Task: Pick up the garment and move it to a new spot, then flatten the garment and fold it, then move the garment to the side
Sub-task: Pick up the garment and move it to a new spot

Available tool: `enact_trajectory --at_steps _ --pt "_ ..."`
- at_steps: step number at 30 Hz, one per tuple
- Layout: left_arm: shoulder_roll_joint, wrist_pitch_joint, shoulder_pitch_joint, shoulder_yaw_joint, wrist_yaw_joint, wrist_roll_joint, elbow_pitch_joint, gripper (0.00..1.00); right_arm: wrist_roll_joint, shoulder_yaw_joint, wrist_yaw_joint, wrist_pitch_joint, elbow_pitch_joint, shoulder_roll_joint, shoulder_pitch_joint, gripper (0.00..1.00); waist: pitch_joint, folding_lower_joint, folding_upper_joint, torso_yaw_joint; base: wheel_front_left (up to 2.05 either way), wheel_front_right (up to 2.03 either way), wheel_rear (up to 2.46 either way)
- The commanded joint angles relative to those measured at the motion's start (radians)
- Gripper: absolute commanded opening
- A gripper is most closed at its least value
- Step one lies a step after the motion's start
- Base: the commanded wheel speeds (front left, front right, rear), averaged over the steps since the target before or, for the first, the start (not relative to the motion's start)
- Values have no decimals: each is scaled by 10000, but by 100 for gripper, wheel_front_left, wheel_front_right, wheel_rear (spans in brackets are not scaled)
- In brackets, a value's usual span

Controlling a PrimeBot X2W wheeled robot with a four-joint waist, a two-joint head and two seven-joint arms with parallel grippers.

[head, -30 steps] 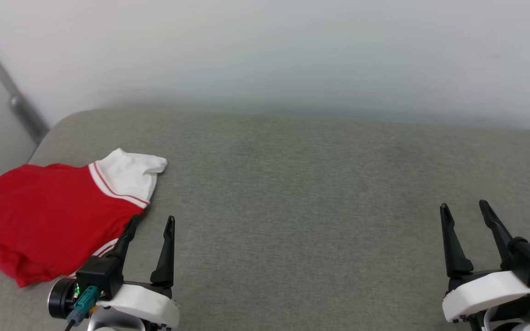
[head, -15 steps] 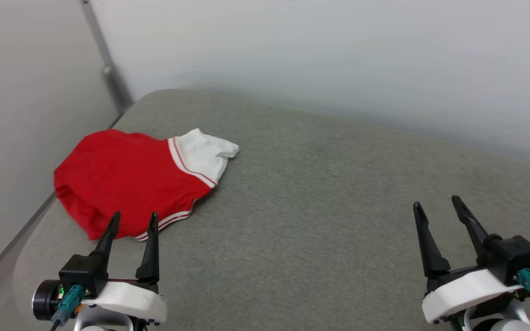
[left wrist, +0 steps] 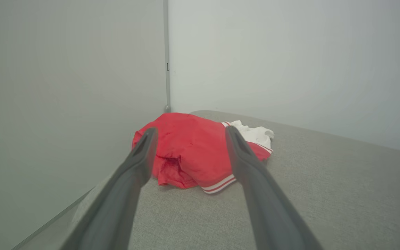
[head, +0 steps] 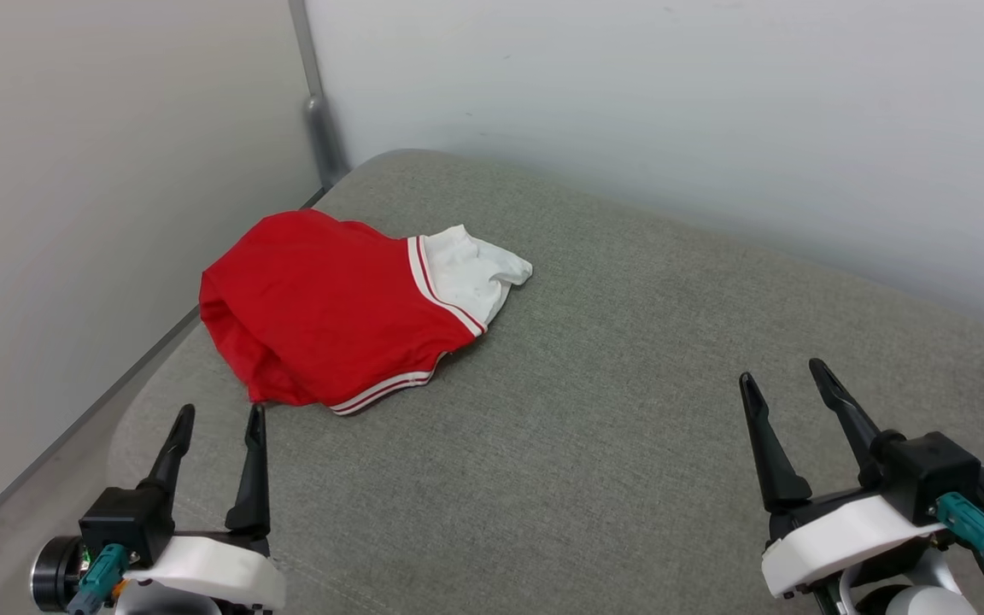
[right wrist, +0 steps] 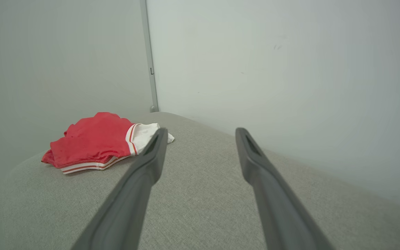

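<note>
Nearest, the left gripper (head: 222, 410) hangs low over the grey cushion (head: 594, 461), its fingers spread wide, holding and touching nothing. The right gripper (head: 781, 371), well apart at its 3 o'clock, is equally splayed and empty. Farther off, the garment (head: 330, 316) lies bunched near the cushion's far left corner, at the left gripper's 1 o'clock. Its long axis seems to run from 8 to 2 o'clock. The left arm is plainly nearer.
</note>
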Motion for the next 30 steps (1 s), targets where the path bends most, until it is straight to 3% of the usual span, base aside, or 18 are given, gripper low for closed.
enact_trajectory --at_steps 1,10,16,24,30 --pt "-32 -26 140 18 18 71 -45 100 -12 20 -3 -23 13 16 -180 100 22 0 0 12 0 0 0" --pt "99 -26 -218 -11 -6 6 140 100 41 -47 -3 -47 15 16 -126 100 80 0 0 -145 0 0 0" --pt "556 421 -1130 -3 -51 -450 406 100 -136 -63 -3 168 -218 15 -379 100 590 0 0 -646 0 0 0" --pt "1753 2093 -3582 193 -73 -1533 817 100 -500 -105 -3 501 -705 12 -1015 100 2014 0 0 -1585 0 0 0" --pt "2924 4321 -5015 195 -82 -2347 1624 100 -610 -127 -3 504 -886 12 -1534 100 3160 0 0 -2315 0 0 0"
